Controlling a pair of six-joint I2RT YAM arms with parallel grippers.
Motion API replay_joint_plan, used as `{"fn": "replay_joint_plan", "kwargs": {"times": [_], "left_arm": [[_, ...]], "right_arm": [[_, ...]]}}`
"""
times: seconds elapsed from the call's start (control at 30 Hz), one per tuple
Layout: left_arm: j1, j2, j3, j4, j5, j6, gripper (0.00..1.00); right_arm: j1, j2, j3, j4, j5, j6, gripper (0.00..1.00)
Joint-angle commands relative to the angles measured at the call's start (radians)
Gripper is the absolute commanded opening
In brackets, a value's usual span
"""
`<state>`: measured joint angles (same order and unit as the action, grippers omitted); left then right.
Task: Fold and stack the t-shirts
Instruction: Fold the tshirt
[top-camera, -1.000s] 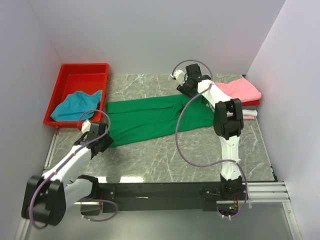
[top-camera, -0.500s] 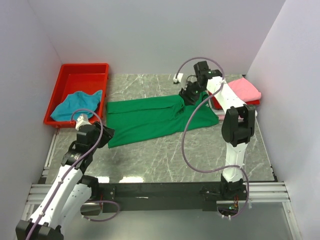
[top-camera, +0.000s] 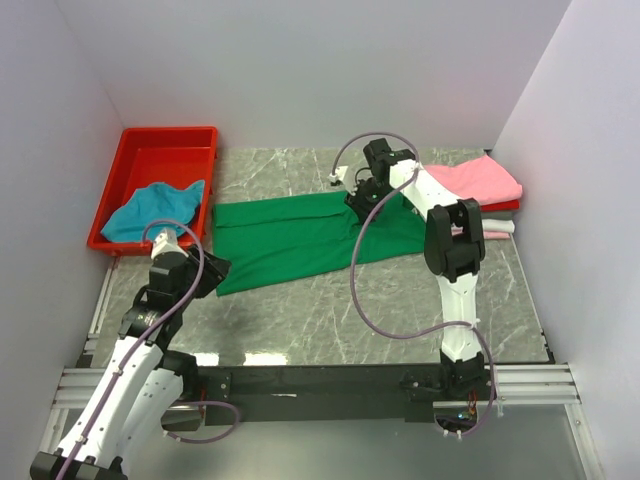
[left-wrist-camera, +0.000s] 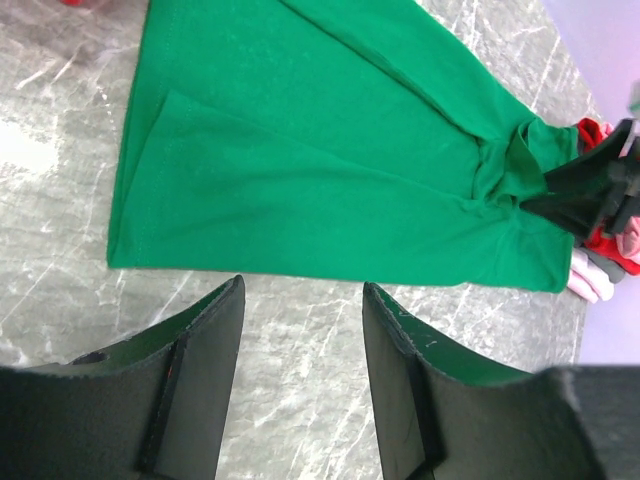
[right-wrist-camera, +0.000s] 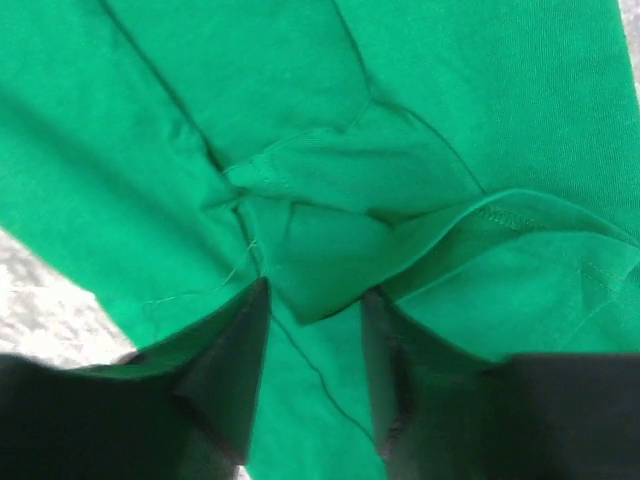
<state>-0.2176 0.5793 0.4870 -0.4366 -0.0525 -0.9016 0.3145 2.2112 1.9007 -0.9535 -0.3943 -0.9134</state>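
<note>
Green t-shirt (top-camera: 290, 240) lies flat mid-surface (top-camera: 330, 320) in your top view, stretched from 9 to 3 o'clock, and the left gripper (top-camera: 212, 272) hovers off its 8 o'clock corner. Left wrist view: that gripper is spread and holds nothing. Right wrist view: the right gripper (right-wrist-camera: 312, 300) straddles a raised fold of the shirt, but you can't tell whether it's pinched.
</note>
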Motion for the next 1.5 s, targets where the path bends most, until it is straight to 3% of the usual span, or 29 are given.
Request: {"fn": "replay_joint_plan", "kwargs": {"times": [0.0,0.1,0.13,0.33,0.37,0.4,0.6,0.7,0.73,0.8,0.83,0.87,0.9,0.93,0.97,1.0,1.03,1.07,1.1,1.13,1.2,1.27,1.47], "left_arm": [[-0.002,-0.006,0.041,0.010,0.022,0.026,0.56],[-0.002,-0.006,0.035,0.015,0.025,0.024,0.55],[-0.002,-0.007,0.035,0.015,0.025,0.024,0.55],[-0.002,0.001,0.038,0.018,0.031,0.029,0.55],[-0.002,0.008,0.038,0.019,0.032,0.029,0.55],[-0.002,0.011,0.038,0.021,0.034,0.029,0.55],[-0.002,0.045,0.042,0.052,0.068,0.056,0.56],[-0.002,0.085,0.053,0.071,0.100,0.081,0.56],[-0.002,0.094,0.056,0.073,0.105,0.087,0.55],[-0.003,0.102,0.056,0.072,0.109,0.087,0.54],[-0.003,0.096,0.058,0.065,0.100,0.087,0.53],[-0.003,0.068,0.062,0.061,0.091,0.087,0.53],[-0.003,0.045,0.070,0.055,0.082,0.092,0.53],[-0.003,0.021,0.099,0.042,0.057,0.104,0.53],[-0.003,-0.033,0.117,0.018,0.019,0.112,0.53],[-0.003,-0.057,0.139,0.004,-0.007,0.124,0.55],[-0.003,-0.084,0.186,-0.011,-0.062,0.138,0.58],[-0.002,-0.123,0.209,-0.039,-0.094,0.142,0.61],[-0.002,-0.142,0.232,-0.051,-0.115,0.148,0.65],[-0.002,-0.156,0.278,-0.068,-0.147,0.164,0.67],[-0.002,-0.188,0.317,-0.114,-0.161,0.173,0.68],[-0.002,-0.217,0.354,-0.140,-0.161,0.188,0.68],[-0.002,-0.278,0.367,-0.191,-0.138,0.204,0.69]], "right_arm": [[0.021,0.015,0.064,0.015,0.031,0.027,0.36],[0.035,0.016,0.089,0.019,0.023,0.037,0.08],[0.040,0.016,0.096,0.025,0.025,0.041,0.04],[0.107,0.036,0.138,0.090,0.100,0.059,0.02],[0.116,0.053,0.144,0.104,0.113,0.065,0.06],[0.127,0.064,0.152,0.136,0.158,0.091,0.19],[0.181,0.029,0.094,0.442,0.432,0.294,0.67],[0.161,-0.053,0.032,0.467,0.477,0.327,0.67],[0.150,-0.082,0.018,0.446,0.445,0.330,0.68],[0.111,-0.184,-0.038,0.336,0.233,0.280,0.68],[0.100,-0.253,-0.057,0.265,-0.031,0.215,0.68],[0.097,-0.284,-0.078,0.175,-0.129,0.009,0.68],[0.109,-0.315,-0.150,0.019,-0.218,-0.093,0.68],[0.127,-0.343,-0.201,-0.026,-0.277,-0.176,0.67],[0.161,-0.393,-0.259,-0.048,-0.338,-0.282,0.67],[0.238,-0.415,-0.378,0.011,-0.336,-0.282,0.66],[0.301,-0.436,-0.440,0.095,-0.307,-0.244,0.66],[0.357,-0.465,-0.498,0.208,-0.245,-0.093,0.66],[0.415,-0.473,-0.585,0.442,-0.101,-0.028,0.67],[0.531,-0.464,-0.612,0.534,-0.021,0.014,0.67],[0.628,-0.429,-0.621,0.745,0.177,0.126,0.69],[0.728,-0.331,-0.563,0.779,0.262,0.183,0.69],[0.859,-0.144,-0.437,0.944,0.514,0.222,0.69]]}}
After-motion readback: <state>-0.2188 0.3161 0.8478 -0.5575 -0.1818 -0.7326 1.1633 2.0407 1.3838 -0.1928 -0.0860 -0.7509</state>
